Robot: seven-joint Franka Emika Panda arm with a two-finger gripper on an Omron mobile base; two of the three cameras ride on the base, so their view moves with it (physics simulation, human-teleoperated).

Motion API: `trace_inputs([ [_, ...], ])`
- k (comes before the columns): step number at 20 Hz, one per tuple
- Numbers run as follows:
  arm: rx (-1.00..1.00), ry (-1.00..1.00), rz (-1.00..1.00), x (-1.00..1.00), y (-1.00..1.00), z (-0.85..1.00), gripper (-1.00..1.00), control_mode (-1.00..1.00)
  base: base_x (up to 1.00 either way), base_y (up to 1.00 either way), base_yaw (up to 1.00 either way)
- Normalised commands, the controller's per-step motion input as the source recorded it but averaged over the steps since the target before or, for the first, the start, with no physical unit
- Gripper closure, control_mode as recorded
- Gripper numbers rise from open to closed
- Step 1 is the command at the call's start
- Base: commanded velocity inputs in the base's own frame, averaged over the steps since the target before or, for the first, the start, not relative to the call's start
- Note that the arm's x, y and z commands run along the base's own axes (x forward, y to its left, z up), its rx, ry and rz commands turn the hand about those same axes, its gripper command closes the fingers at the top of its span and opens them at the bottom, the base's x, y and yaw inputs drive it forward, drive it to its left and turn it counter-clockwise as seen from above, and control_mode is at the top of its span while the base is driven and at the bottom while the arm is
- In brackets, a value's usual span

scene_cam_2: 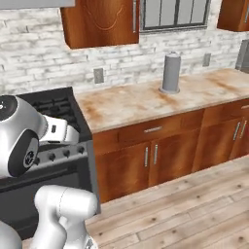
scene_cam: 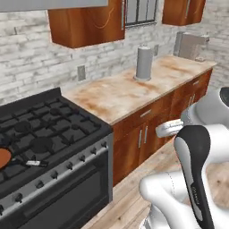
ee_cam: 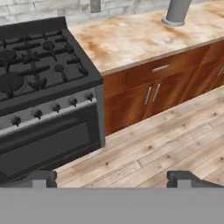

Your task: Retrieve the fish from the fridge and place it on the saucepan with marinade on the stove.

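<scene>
Two dark tips of the tool (ee_cam: 112, 178) stand wide apart, holding nothing, above the wooden floor (ee_cam: 166, 144). Beyond is the stove (ee_cam: 43, 78); the saucepan with marinade (scene_cam: 3, 157) sits on its left grates, beside the surface (scene_cam: 120, 91).

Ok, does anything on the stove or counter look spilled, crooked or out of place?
Nothing stands out. The stove grates sit level, the saucepan rests on a burner at the left edge, and the grey cylinder stands upright on the counter.
</scene>
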Motion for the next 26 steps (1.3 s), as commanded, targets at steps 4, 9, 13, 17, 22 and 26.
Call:
trace_inputs([
  [4,0.00,0.00,0.00,0.00,0.00,0.00,-1.00,1.00,0.00,-0.18,-0.67],
  [9,0.00,0.00,0.00,0.00,0.00,0.00,-1.00,1.00,0.00,-0.22,-0.69],
  [13,0.00,0.00,0.00,0.00,0.00,0.00,-1.00,1.00,0.00,-0.28,-0.73],
  [17,0.00,0.00,0.00,0.00,0.00,0.00,-1.00,1.00,0.00,-0.29,-0.77],
  [22,0.00,0.00,0.00,0.00,0.00,0.00,-1.00,1.00,0.00,-0.32,-0.77],
  [26,0.00,0.00,0.00,0.00,0.00,0.00,-1.00,1.00,0.00,-0.28,-0.79],
])
